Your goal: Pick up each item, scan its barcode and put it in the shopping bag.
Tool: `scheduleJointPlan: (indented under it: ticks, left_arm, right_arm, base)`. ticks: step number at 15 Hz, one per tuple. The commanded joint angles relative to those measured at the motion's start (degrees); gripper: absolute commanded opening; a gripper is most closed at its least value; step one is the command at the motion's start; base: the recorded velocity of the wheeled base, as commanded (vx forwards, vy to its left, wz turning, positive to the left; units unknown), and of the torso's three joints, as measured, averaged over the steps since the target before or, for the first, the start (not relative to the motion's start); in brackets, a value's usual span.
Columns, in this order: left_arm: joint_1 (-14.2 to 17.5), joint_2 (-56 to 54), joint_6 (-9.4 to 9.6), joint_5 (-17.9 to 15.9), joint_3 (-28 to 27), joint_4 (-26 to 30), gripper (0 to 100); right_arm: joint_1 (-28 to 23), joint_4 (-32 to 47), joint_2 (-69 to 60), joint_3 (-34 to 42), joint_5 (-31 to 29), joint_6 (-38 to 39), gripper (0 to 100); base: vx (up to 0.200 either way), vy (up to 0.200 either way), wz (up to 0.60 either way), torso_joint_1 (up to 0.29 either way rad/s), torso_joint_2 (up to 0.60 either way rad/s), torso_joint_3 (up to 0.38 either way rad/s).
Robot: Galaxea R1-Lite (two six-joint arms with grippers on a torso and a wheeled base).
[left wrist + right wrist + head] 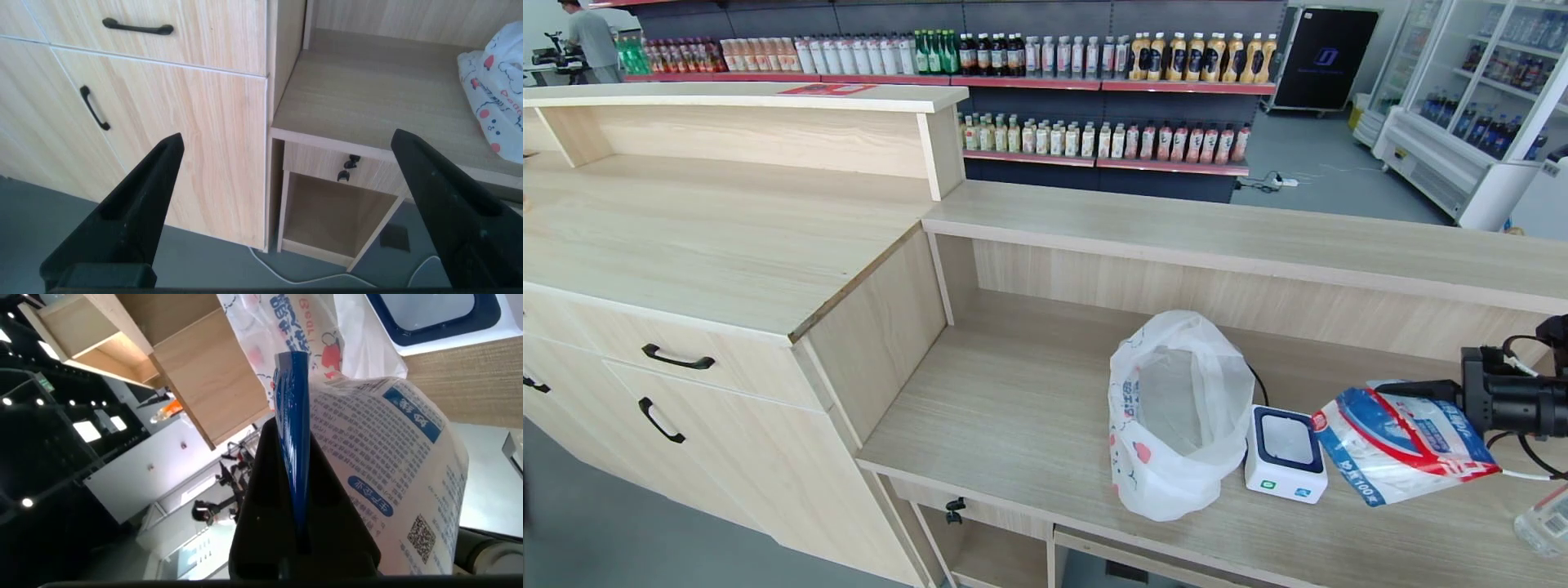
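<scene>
My right gripper (1445, 390) is shut on a blue, white and red plastic packet (1401, 445), holding it just right of the white scanner (1285, 453) on the lower counter. In the right wrist view the packet (384, 457) is pinched edge-on between the fingers (274, 490), its printed back with a code facing the camera, and the scanner (433, 318) lies beyond it. The white shopping bag (1176, 412) stands open left of the scanner. My left gripper (286, 204) is open, held high in front of the cabinet with nothing between its fingers.
A clear bottle (1543, 523) lies at the counter's right edge. The raised counter top (727, 237) with drawers (147, 33) stands to the left, and a wooden ledge (1258, 233) runs behind the bag. A cable runs from the scanner behind the bag.
</scene>
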Motion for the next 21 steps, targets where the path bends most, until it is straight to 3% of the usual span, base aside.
scheduleJointPlan:
  ticks: [1, 5, 7, 10, 12, 16, 21]
  left_arm:
    - [0.01, -0.02, -0.05, 0.02, 0.00, -0.02, 100]
    - [0.01, -0.02, -0.05, 0.02, 0.00, -0.02, 100]
    - [0.01, -0.02, -0.05, 0.02, 0.00, -0.02, 100]
    - [0.01, -0.02, 0.04, 0.02, 0.00, -0.02, 100]
    - [0.01, -0.02, -0.05, 0.02, 0.00, -0.02, 100]
    - [0.01, -0.02, 0.04, 0.02, 0.00, -0.02, 100]
    - [0.01, -0.02, -0.05, 0.02, 0.00, -0.02, 100]
  right_arm:
    - [-0.08, 0.03, 0.10, -0.01, 0.11, -0.01, 0]
    - [-0.08, 0.03, -0.25, -0.01, 0.11, -0.01, 0]
    - [0.27, 0.12, -6.93, -0.89, -1.64, -5.81, 0]
    - [1.59, -0.58, -19.59, -0.19, -13.51, -34.03, 0]
    - [0.63, -2.96, -23.63, 1.66, -14.83, -49.41, 0]
    - [-1.40, -2.87, -29.26, 5.44, -15.00, -70.85, 0]
    - [-1.66, -2.87, -32.07, 5.44, -15.00, -74.11, 0]
  base:
    - [0.000, 0.000, 0.00, 0.000, 0.00, 0.000]
    - [0.000, 0.000, 0.00, 0.000, 0.00, 0.000]
    - [0.000, 0.000, 0.00, 0.000, 0.00, 0.000]
    - [0.000, 0.000, 0.00, 0.000, 0.00, 0.000]
    - [0.000, 0.000, 0.00, 0.000, 0.00, 0.000]
    - [0.000, 0.000, 0.00, 0.000, 0.00, 0.000]
    - [0.000, 0.000, 0.00, 0.000, 0.00, 0.000]
